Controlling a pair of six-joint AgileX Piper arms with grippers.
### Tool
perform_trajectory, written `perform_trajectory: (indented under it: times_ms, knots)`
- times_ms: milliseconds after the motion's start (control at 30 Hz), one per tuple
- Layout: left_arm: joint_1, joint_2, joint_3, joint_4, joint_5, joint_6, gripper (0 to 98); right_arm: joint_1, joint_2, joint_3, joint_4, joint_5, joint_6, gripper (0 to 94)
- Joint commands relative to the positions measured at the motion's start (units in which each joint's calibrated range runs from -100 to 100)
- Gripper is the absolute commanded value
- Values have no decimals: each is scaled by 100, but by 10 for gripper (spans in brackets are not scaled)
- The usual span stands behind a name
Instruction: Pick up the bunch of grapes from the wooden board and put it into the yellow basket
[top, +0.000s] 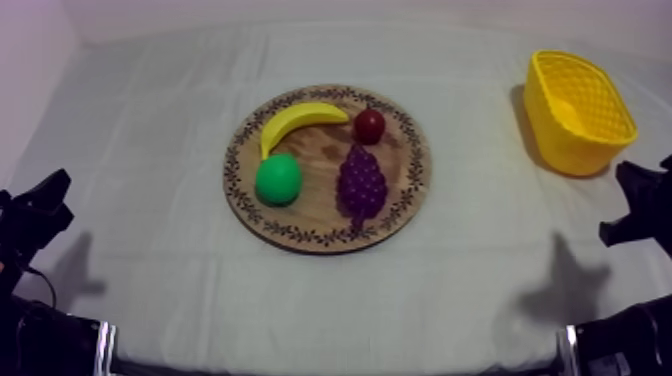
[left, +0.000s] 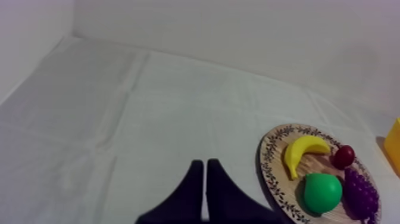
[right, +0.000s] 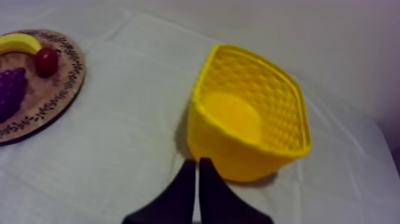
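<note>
Two robot arms rest low at the near corners of the tabletop, the grapes (top: 361, 183) not yet touched; the bunch lies on the right half of the board (top: 318, 238), which sits at the middle of the tabletop; a small red fruit (top: 369, 126) sits just beyond the bunch toward the far edge, a round green fruit (top: 278, 179) lies beside it on the left, and a banana (top: 298, 120) curves along the board's far left. The basket (top: 565, 150) stands near the far right corner, well apart from the board, with nothing visible inside. The left gripper (left: 205, 164) has its fingers pressed together in a narrow wedge, holding nothing; the right gripper (right: 197, 162) is likewise closed and empty, pointing at the basket's near wall. The right arm looks the better placed, the basket being on its side; it should spread its fingers wide before descending, come straight down over the thick middle of the bunch, and set the fingers across its width, clear of the small red fruit and the green one; a low, firm grip suits the knobbly surface; lift well above the board's rim before crossing, and release over the basket's open mouth, not its rim.
</note>
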Motion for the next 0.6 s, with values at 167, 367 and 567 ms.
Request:
perform_trajectory:
  times_ms: [167,367,567]
  knots:
    - [0,0,-3,0,-3,1,1,-743,1766,-1956,69,391,-109,5]
    - [0,0,-3,0,-3,1,1,-1301,2986,-3335,271,798,-392,6]
    - [0,0,-3,0,-3,1,1,-1768,4049,-4756,323,1699,-629,6]
